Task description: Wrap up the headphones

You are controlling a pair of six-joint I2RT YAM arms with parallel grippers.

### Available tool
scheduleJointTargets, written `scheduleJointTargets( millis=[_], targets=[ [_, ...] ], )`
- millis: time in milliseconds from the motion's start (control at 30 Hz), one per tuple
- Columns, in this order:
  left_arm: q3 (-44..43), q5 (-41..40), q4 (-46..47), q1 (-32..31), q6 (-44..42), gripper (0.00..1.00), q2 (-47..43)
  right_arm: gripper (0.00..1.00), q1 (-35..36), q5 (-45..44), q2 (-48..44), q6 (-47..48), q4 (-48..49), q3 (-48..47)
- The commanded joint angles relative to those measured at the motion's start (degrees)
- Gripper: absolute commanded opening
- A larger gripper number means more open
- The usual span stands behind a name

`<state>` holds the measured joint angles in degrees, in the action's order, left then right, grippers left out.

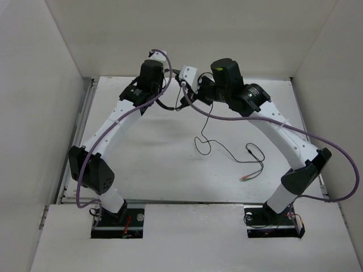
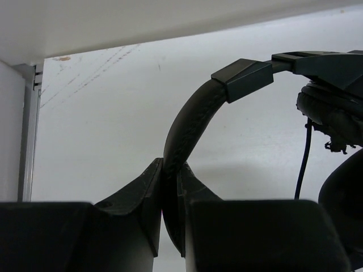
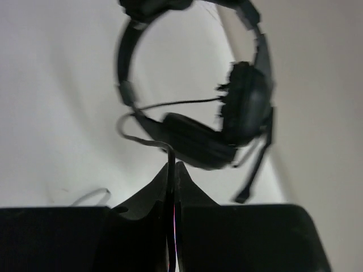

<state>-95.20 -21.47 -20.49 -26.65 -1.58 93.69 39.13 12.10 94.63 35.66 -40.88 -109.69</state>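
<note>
Both jaws are closed: left gripper point(image 2: 170, 173) on the headband of the black padded headphones point(image 2: 193, 116), right gripper point(image 3: 173, 167) close beside, on their thin black cable point(image 3: 139, 139).

Headphones point(image 3: 244, 107) blurred in the right wrist view; one earcup point(image 2: 334, 113) cropped in the left.

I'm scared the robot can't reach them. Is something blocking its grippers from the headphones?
No, nothing visible is in the way. The left gripper is shut on the headband of the headphones, and the right gripper is shut on their thin cable.
</note>
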Motion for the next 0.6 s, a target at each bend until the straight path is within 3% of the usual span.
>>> scheduleJointTargets(
  millis=[0,200,367,567],
  targets=[
    [0.2,1.1,0.9,-2.2,-1.8,0.0,-3.7,0.07,1.9,-19.0,0.4,21.2,-0.4,-0.9],
    [-1.7,4.4,-3.5,-4.9,-2.7,0.0,-1.9,0.05,2.6,-30.1,1.1,34.0,19.0,2.3],
    [-2.5,10.0,-6.0,-6.3,-2.0,0.0,-1.9,0.06,2.7,-32.7,2.6,38.6,35.0,4.0],
    [-1.8,15.9,-8.0,-6.5,-2.9,0.0,-3.3,0.08,-1.0,-32.7,3.5,41.2,44.0,6.0]
  ],
)
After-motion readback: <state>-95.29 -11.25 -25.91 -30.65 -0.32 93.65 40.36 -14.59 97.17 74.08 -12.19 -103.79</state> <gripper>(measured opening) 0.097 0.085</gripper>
